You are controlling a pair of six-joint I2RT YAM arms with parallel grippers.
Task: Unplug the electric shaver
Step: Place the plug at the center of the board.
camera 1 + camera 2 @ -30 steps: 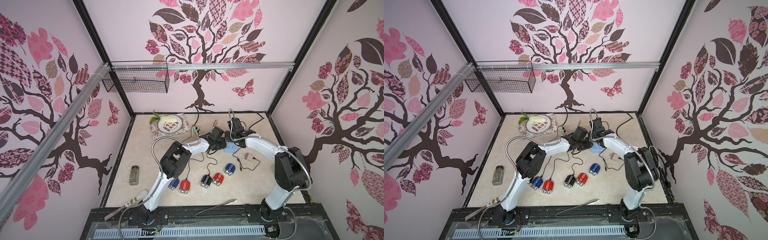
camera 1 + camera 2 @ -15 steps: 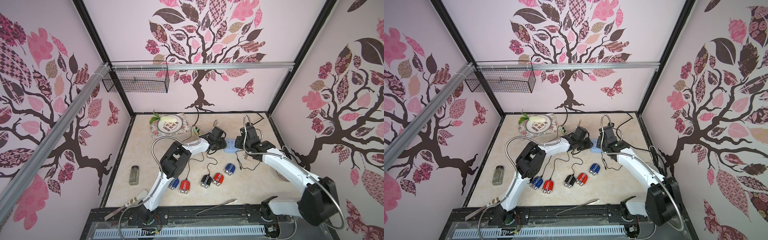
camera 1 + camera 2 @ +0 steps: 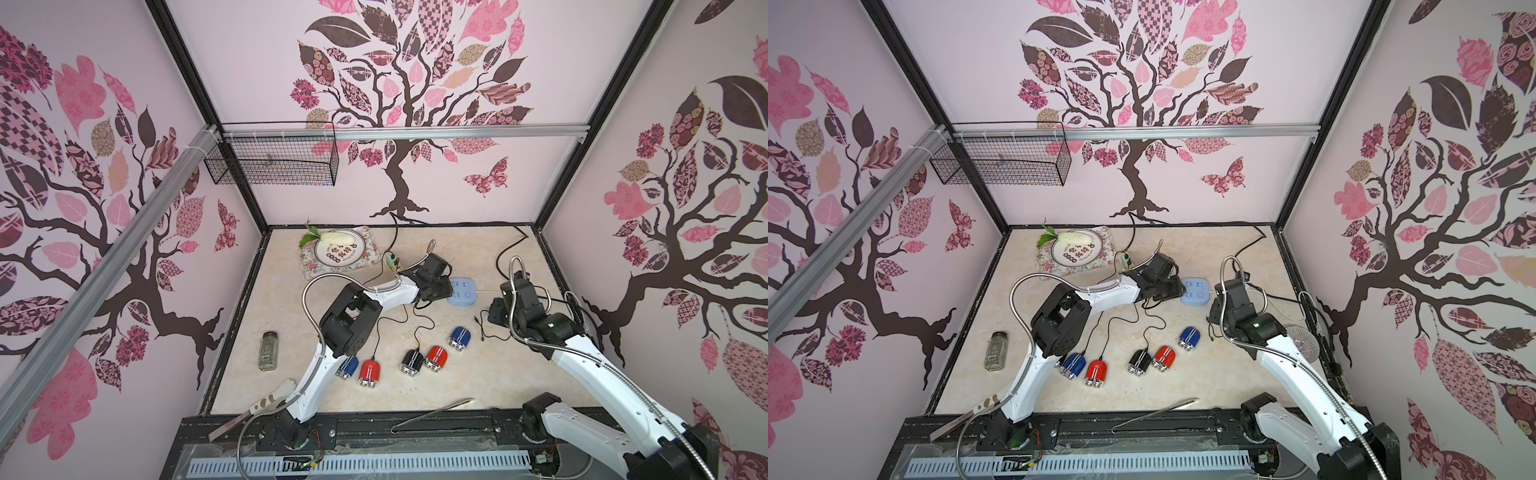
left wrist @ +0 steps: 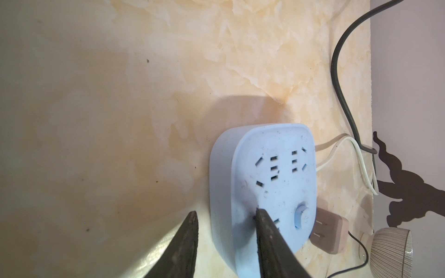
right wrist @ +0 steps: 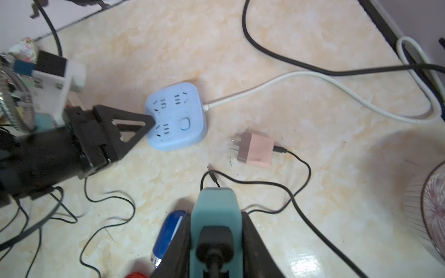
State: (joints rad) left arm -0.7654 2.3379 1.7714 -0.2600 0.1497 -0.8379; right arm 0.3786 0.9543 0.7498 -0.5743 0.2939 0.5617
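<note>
Right claw [image 5: 215,216] had swung off the strip [image 5: 177,118] toward the bench's [image 3: 457,395] right side since the earlier frame. It was closed on a teal plug [image 5: 214,202], held well clear of the strip. Left claw [image 4: 225,213] stood part open, empty, one fingertip on the strip's top. Pink adapter [image 5: 255,150] lay just beside it. Five shavers [image 3: 412,361] lay in a row nearer the front.

A pale blue power strip [image 5: 177,120], a pink plug [image 5: 256,150], a teal plug [image 5: 215,209]; the tabletop [image 5: 192,36] is cream with marble veining.
</note>
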